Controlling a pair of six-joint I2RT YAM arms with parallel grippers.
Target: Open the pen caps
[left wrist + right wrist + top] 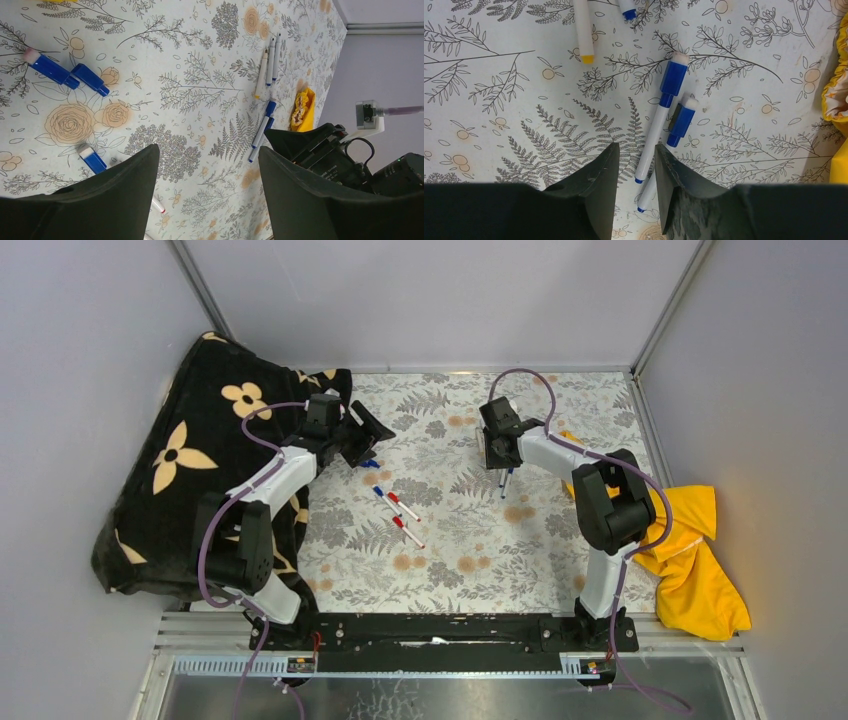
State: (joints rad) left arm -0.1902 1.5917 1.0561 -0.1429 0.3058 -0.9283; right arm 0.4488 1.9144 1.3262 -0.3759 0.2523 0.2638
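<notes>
My left pincer [209, 152] gapes wide and empty, with loose blue pen caps [89, 79] lying on the cloth at the frame's upper left. My right pincer [637, 150] stands partly apart, gripping nothing, over two blue-capped pens [654, 135] at centre frame.

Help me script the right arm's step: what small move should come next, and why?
Probably lower the right gripper and close on the barrel of the upper blue-capped pen: its jaws stand apart and empty, that barrel's end between them.

Bright, even light, soft shadows, sharp focus throughout.
</notes>
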